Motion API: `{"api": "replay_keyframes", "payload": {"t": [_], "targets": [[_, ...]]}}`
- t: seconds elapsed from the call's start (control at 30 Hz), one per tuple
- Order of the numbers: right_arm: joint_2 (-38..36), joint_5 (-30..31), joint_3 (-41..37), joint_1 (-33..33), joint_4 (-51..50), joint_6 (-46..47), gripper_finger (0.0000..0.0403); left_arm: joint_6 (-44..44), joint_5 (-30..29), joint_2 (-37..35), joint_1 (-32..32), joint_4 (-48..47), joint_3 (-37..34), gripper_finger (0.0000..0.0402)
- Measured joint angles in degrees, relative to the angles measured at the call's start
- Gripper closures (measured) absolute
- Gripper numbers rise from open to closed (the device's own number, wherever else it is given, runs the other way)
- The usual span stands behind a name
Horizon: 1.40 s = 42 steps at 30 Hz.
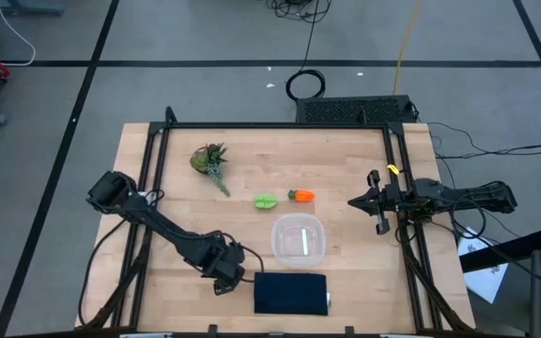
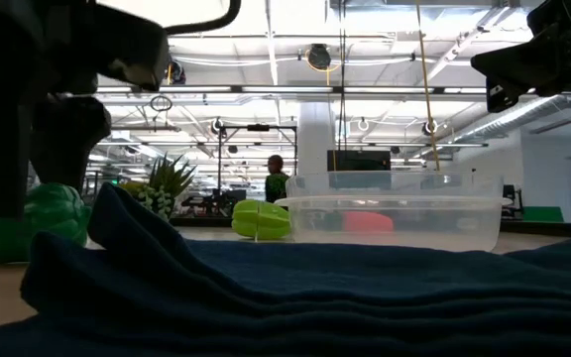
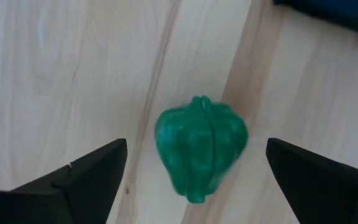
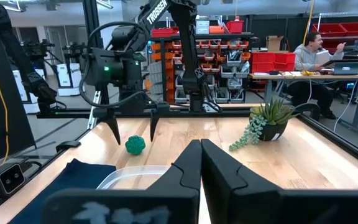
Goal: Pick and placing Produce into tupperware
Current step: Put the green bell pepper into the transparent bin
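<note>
Left gripper (image 1: 225, 279): ours, spread wide and empty, low over the near part of the light wooden table (image 1: 346, 169), just beside the dark navy flat cloth (image 1: 291, 293).
Left wrist view: we see the dark green rounded toy pepper (image 3: 201, 147) lying on the wood between our two dark fingers (image 3: 82, 177), touching neither.
High view: the pepper is hidden there under the left gripper, so we cannot place it from above.
Low view: we see the pepper (image 2: 28, 223) resting on the table beside a dark finger.
Right gripper (image 1: 378, 203): ours, pressed closed on nothing, waiting at the table's right edge.
Clear shallow rounded-square plastic container (image 1: 299, 238): empty, just behind the navy cloth, near the left gripper but apart from it.
Light lime-green toy piece (image 1: 266, 200): behind the container.
Orange toy carrot with green top (image 1: 301, 195): just beside the lime piece.
Leafy green-brown plant sprig (image 1: 209, 162): far left part of the table.
Right wrist view: a seated person (image 4: 312, 56) at a desk.
</note>
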Motion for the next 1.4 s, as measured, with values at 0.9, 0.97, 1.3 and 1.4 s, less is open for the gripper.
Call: {"api": "replay_keyframes", "payload": {"t": [0.9, 0.97, 1.3, 1.4], "targets": [[0.0, 0.0, 0.0, 0.0, -0.5, 0.0, 0.0403, 4.0, 4.7, 0.0, 1.2, 8.1, -5.5, 0.0104], [0.0, 0.0, 0.0, 0.0, -0.7, 0.0, 0.0403, 4.0, 5.2, 0.0, 1.5, 8.0, -5.5, 0.0136], [0.0, 0.0, 0.0, 0.0, -0.9, 0.0, 0.0403, 6.6, 6.1, -0.1, 2.6, 5.7, -4.3, 0.0231], [0.0, 0.0, 0.0, 0.0, -0.9, 0.0, 0.0403, 7.9, 6.1, -0.1, 2.7, 4.1, -2.7, 0.0228]]}}
